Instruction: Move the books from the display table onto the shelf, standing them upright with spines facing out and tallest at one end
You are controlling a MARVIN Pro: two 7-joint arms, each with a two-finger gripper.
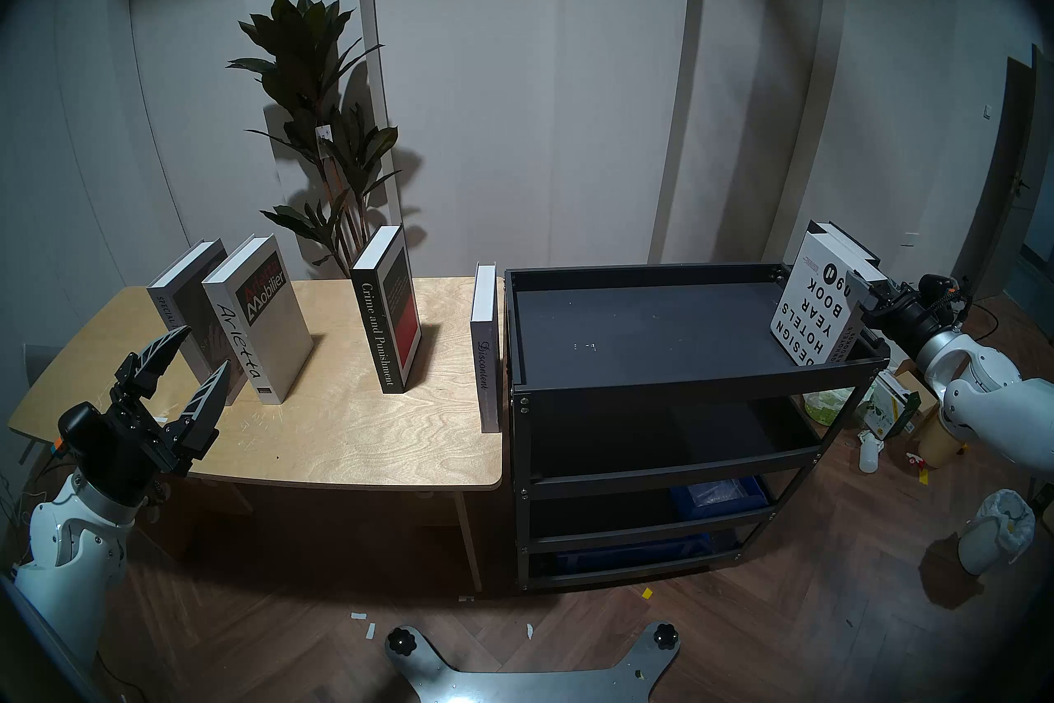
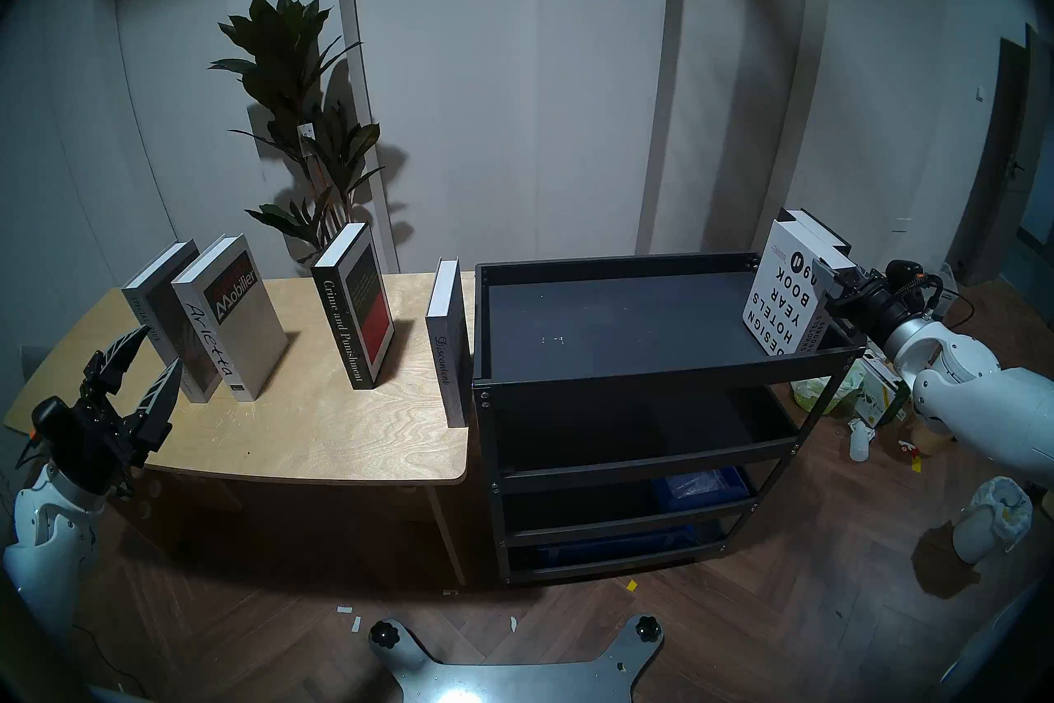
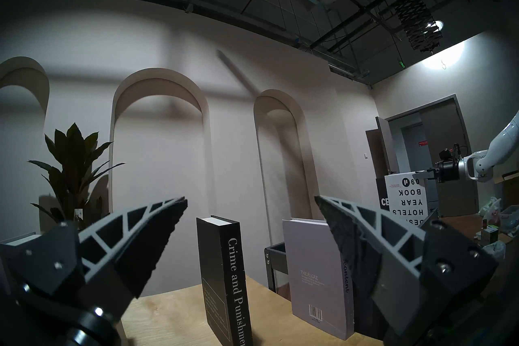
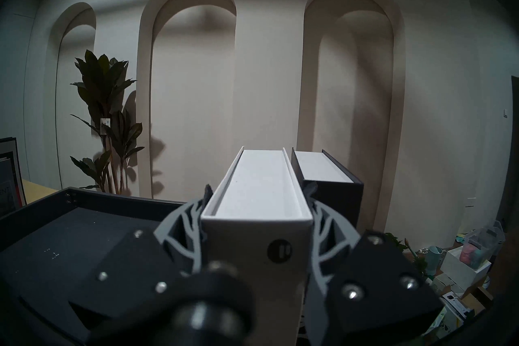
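Observation:
Four books stand upright on the display table (image 1: 353, 428): SPECIAL ISSUE (image 1: 177, 302), Arietta (image 1: 256, 325), Crime and Punishment (image 1: 385, 308) and Discontent (image 1: 485, 342) at the table's right edge. My right gripper (image 1: 855, 285) is shut on the spine end of a white book (image 1: 815, 302) titled DESIGN HOTELS YEAR BOOK. It stands upside down at the right end of the shelf's top tray (image 1: 656, 331). A black book (image 1: 850, 242) stands just behind it, also seen in the right wrist view (image 4: 331, 185). My left gripper (image 1: 202, 351) is open and empty at the table's front left, near Arietta.
A tall potted plant (image 1: 319, 114) stands behind the table. The shelf's lower tiers hold blue bins (image 1: 718, 496). Bags, bottles and a white bin (image 1: 998, 530) lie on the floor to the right of the shelf. The robot's base plate (image 1: 530, 673) is at the bottom.

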